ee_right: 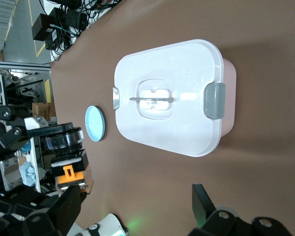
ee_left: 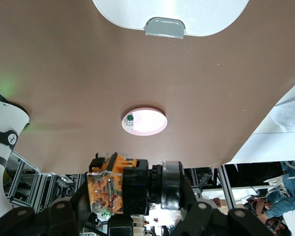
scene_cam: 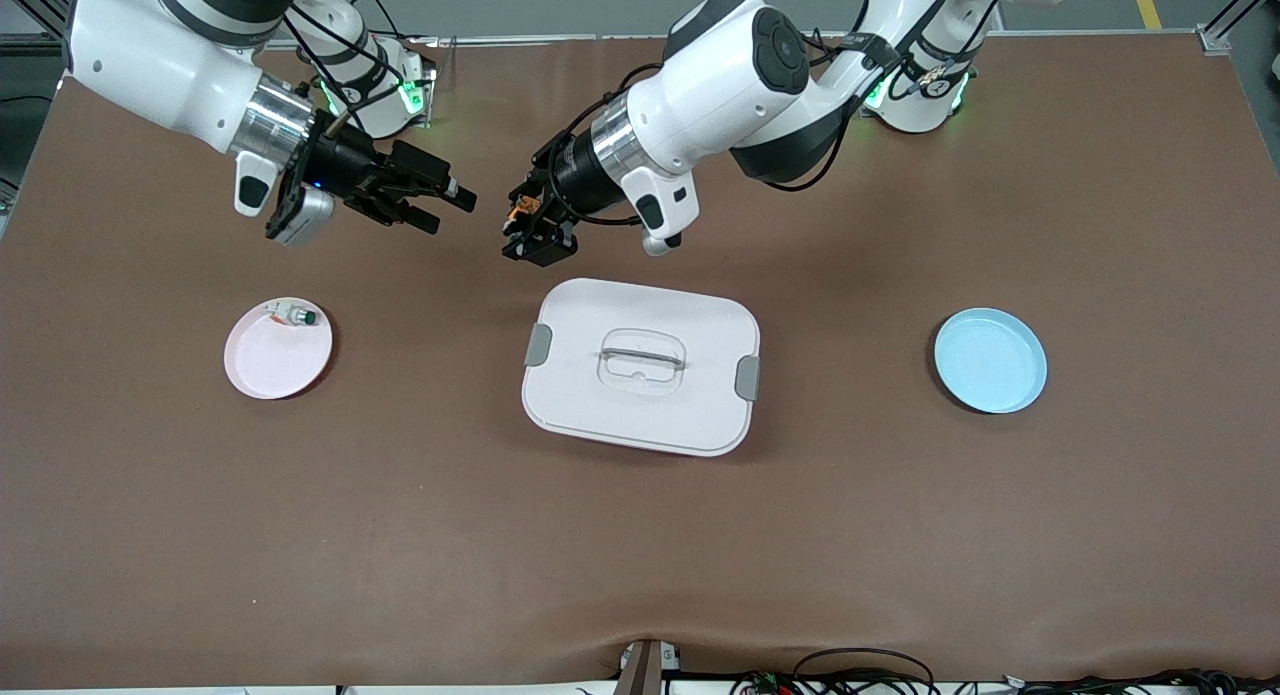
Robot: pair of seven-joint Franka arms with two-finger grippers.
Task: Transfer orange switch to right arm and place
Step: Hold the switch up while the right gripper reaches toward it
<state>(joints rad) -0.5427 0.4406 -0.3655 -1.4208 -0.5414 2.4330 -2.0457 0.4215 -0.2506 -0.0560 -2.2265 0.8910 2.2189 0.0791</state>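
The orange switch (scene_cam: pixel 519 213), a small part with an orange block and a black round collar, is pinched in my left gripper (scene_cam: pixel 528 233), which is shut on it above the table just past the white box's edge on the robots' side. In the left wrist view the orange switch (ee_left: pixel 122 185) sits crosswise between the black fingers (ee_left: pixel 64 212). My right gripper (scene_cam: pixel 445 206) hangs open a short gap away, pointing at the switch. In the right wrist view its fingers (ee_right: pixel 205 200) stand wide apart with nothing between them, and the orange switch (ee_right: pixel 70 173) shows beside one finger.
A white lidded box (scene_cam: pixel 640 365) with grey clips lies mid-table. A pink plate (scene_cam: pixel 278 360) holding a green-capped button (scene_cam: pixel 301 317) sits toward the right arm's end. A light blue plate (scene_cam: pixel 990 361) sits toward the left arm's end.
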